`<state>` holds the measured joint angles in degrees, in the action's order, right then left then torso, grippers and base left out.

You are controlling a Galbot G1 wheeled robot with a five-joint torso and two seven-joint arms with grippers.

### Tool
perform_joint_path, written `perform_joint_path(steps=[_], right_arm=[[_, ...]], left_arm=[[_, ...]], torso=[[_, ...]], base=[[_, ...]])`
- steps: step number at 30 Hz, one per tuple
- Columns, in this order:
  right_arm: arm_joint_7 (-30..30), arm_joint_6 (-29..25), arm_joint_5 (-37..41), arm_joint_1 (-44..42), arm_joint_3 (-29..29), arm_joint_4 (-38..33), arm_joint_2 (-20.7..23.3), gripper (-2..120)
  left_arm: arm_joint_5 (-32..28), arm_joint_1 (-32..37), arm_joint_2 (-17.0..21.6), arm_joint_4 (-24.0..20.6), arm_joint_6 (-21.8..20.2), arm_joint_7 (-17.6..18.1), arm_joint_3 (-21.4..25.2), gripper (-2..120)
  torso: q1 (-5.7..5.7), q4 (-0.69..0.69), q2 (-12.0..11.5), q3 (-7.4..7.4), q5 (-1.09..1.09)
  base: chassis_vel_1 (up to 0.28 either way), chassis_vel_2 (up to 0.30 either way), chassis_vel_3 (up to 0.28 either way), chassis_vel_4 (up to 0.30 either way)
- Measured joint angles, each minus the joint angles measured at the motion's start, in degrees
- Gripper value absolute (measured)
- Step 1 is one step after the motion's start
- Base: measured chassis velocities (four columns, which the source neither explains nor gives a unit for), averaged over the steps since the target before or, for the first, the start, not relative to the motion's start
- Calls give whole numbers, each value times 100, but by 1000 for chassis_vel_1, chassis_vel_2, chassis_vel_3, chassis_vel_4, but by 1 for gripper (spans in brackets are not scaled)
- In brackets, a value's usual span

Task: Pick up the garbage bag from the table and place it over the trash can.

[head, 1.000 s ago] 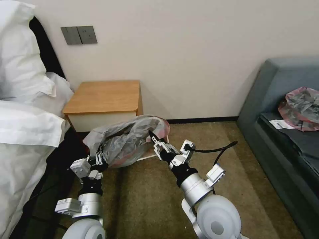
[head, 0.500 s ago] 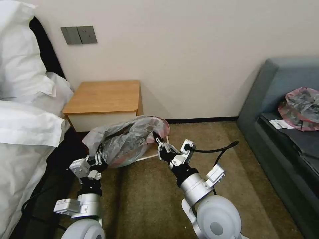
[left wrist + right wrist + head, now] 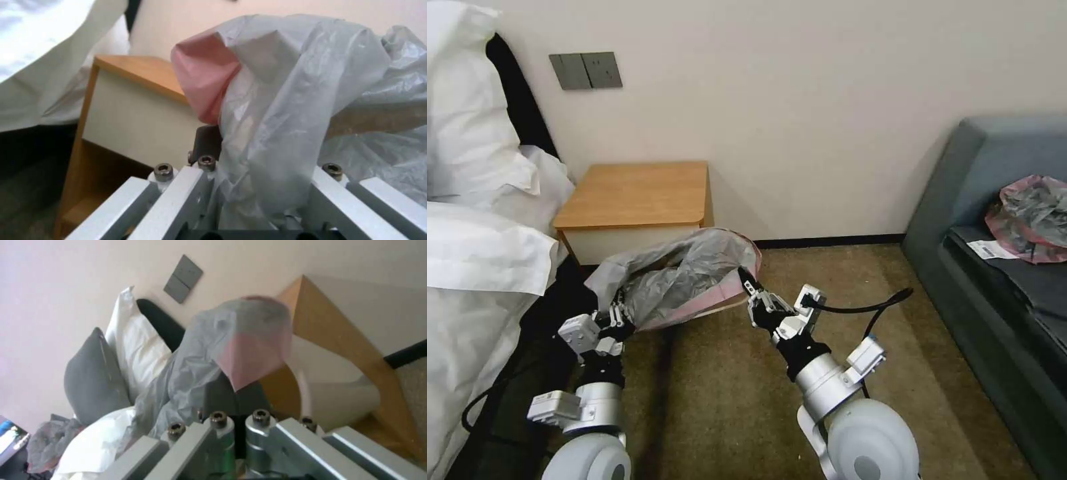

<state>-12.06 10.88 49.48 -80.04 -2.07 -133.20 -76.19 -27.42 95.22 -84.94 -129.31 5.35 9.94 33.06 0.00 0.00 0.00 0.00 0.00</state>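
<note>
Left pincer [image 3: 616,313]: clamped on the left end of the garbage bag [image 3: 684,277], low in front of the counter [image 3: 637,193]; the left wrist view has grey film [image 3: 285,110] drawn down between the closed fingers, with a pink fold beside it
Right pincer [image 3: 747,280]: closed on the bag's pink rim at its right end, dark fingers [image 3: 742,275] pinching the edge
Garbage bag: stretched between the two pincers, off the counter, over the rim of the trash can before the white drawer front, mouth spread wide and pink rim along the near edge
Counter: orange-brown top bare, standing against the wall beside the bed [image 3: 474,267]
Head view: both arms and the whole span of the bag; also a second grey-and-pink bag [image 3: 1030,213] lying on the grey sofa [image 3: 994,313], well apart
Right wrist view: the pink corner [image 3: 251,363] of the bag rising just above the fingers, the pillows [image 3: 129,350] behind it
Left wrist view: the counter's side panel and low shelf [image 3: 84,206] behind the film
</note>
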Motion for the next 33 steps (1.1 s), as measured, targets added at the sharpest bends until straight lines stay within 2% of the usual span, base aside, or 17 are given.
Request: perform_joint_path(steps=[12, 16, 25, 33], right_arm=[[72, -76, -239, -89, 3, 30, 4, 0], [112, -184, -440, -130, -23, 131, 8, 0], [140, -277, -576, -144, -62, 249, 4, 0], [176, -400, -741, -76, -114, 540, -38, 0]], left_arm=[[-252, -31, 18, -145, -287, 335, 5, 8], [-604, -30, 18, -355, -519, 557, 16, 8], [-835, -15, 20, -510, -699, 728, 38, 8], [-1285, 160, -5, -884, -1046, 848, -98, 8]], torso=[[0, 0, 0, 0, 0], [0, 0, 0, 0, 0], [0, 0, 0, 0, 0], [0, 0, 0, 0, 0]], base=[[0, 0, 0, 0], [0, 0, 0, 0], [0, 0, 0, 0], [0, 0, 0, 0]])
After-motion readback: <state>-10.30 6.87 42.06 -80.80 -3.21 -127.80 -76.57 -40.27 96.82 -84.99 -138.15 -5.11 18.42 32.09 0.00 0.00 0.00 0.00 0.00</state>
